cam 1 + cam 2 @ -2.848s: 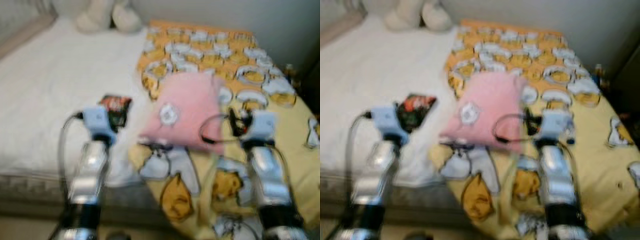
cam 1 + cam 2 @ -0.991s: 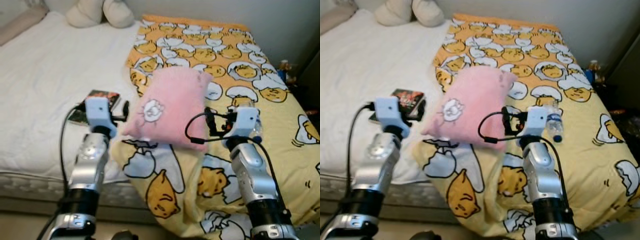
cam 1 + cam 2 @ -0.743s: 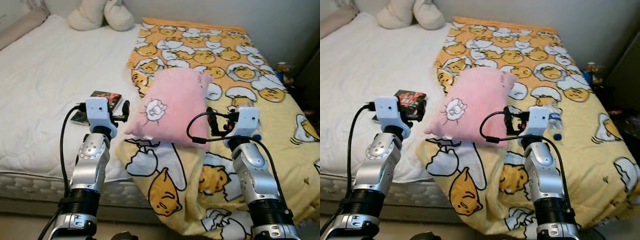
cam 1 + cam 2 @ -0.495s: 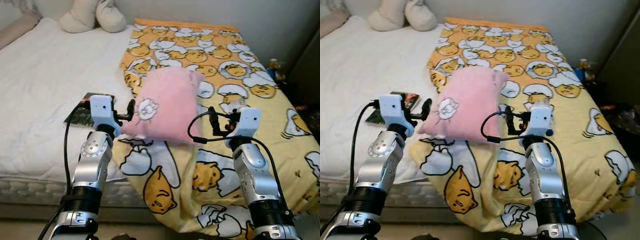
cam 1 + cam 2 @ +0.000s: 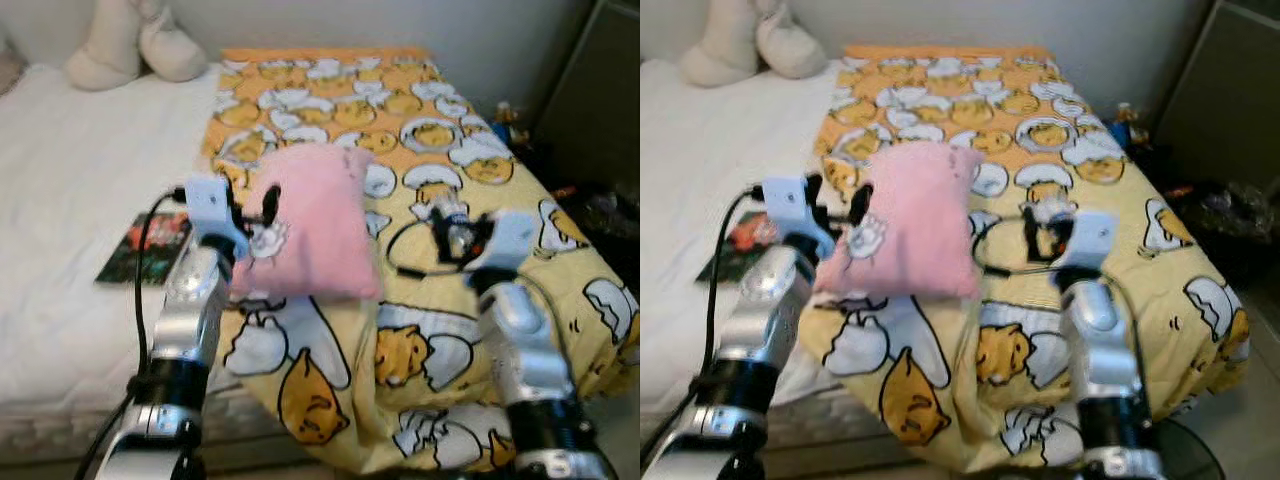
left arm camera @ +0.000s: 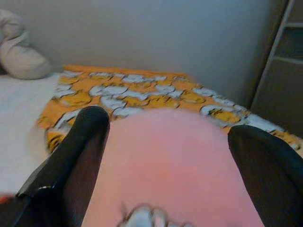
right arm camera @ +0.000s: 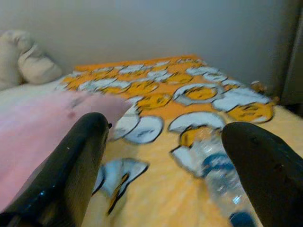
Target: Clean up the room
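Observation:
A pink pillow (image 5: 312, 232) with a small white face patch lies on the yellow egg-print blanket (image 5: 440, 150). My left gripper (image 5: 251, 205) is at the pillow's left edge and is open. In the left wrist view the pillow (image 6: 175, 156) sits between the two spread black fingers (image 6: 71, 161). My right gripper (image 5: 458, 238) is open to the right of the pillow, just short of a clear water bottle (image 7: 215, 182) with a blue label that lies on the blanket. The bottle (image 5: 1045, 213) is partly hidden behind the gripper.
A dark book (image 5: 142, 245) lies on the white sheet (image 5: 60, 180) left of my left arm. Cream stuffed toys (image 5: 130, 45) sit at the bed's head. A dark cabinet (image 5: 600, 100) and floor clutter (image 5: 1230, 215) stand to the right of the bed.
The camera has swung to the right, bringing the cabinet into view. My left gripper now straddles the pillow's edge, and my right gripper has come up to the bottle.

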Robot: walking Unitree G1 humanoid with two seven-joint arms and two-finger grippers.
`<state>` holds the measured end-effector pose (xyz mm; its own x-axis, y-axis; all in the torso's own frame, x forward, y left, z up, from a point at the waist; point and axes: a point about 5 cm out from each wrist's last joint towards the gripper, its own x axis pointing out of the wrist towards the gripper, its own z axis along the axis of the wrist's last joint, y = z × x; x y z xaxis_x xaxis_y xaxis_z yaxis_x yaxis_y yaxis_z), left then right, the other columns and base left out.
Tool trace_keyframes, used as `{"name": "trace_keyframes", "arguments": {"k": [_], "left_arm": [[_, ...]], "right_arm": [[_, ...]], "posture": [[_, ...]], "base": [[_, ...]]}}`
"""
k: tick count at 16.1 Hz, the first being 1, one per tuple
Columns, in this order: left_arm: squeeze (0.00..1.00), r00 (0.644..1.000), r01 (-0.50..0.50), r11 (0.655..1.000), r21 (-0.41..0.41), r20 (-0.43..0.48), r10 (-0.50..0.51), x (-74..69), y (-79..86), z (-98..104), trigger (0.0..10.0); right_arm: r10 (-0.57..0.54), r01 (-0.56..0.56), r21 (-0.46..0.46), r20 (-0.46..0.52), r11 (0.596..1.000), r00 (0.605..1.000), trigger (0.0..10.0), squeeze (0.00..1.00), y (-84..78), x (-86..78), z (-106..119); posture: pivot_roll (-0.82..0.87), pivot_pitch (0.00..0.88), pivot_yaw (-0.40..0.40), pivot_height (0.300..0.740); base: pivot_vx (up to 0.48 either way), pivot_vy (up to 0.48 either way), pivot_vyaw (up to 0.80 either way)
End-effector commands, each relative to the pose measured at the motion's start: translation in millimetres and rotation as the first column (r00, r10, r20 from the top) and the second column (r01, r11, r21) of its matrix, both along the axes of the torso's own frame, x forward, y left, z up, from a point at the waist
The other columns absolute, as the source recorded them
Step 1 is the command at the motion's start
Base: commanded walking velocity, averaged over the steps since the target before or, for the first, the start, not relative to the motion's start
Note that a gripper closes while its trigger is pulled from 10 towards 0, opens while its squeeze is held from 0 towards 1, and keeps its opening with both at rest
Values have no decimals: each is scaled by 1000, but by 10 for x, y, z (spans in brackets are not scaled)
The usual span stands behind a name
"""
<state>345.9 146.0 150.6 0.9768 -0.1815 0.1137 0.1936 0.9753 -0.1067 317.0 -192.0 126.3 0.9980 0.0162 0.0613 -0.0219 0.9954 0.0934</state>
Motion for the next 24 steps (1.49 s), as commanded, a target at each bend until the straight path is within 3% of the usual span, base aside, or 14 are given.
{"name": "trace_keyframes", "arguments": {"k": [1,3,7,10,12,16,18,20,23,24], "left_arm": [[0,1000,-22,1000,14,22,21,29,77,69,10000],[0,997,-67,997,41,27,66,95,95,149,10000],[0,1000,-17,998,-57,19,18,257,74,356,10000],[0,998,0,980,-197,-59,-12,470,178,459,10000],[0,982,63,946,-318,-151,-116,596,134,454,10000],[0,959,111,917,-384,-200,-200,600,34,342,10000],[0,932,147,874,-464,-232,-279,585,-70,236,10000],[0,908,158,844,-513,-259,-328,557,-162,138,10000],[0,881,184,816,-548,-276,-384,513,-327,38,10000],[0,868,197,792,-577,-274,-415,492,-403,6,10000]], "right_arm": [[14,-15,12,61,1000,998,10000,0,14,68,210],[10,-12,30,72,999,997,10000,0,-32,104,287],[23,-30,102,72,994,997,10000,0,-94,140,432],[22,-29,217,34,976,999,10000,0,-211,193,482],[44,-14,365,-74,931,996,10000,0,-289,219,293],[38,20,429,-126,903,991,10000,0,-332,176,165],[50,53,519,-182,853,982,10000,0,-360,95,37],[99,51,584,-223,810,970,10000,0,-289,50,-55],[174,1,595,-237,803,956,10000,0,-149,36,-53],[203,-16,607,-241,794,949,10000,0,-79,57,-52]], "posture": [[-90,0,42,740],[-93,0,40,740],[-106,0,38,740],[-124,0,44,740],[-140,28,57,740],[-151,71,69,740],[-168,109,83,740],[-179,121,88,740],[-193,117,94,740],[-209,109,97,740]], "base": [[390,277,0],[450,0,0],[0,0,0],[0,0,0],[0,0,0],[0,0,0],[0,0,0],[0,0,0],[0,0,0],[0,0,0]]}}
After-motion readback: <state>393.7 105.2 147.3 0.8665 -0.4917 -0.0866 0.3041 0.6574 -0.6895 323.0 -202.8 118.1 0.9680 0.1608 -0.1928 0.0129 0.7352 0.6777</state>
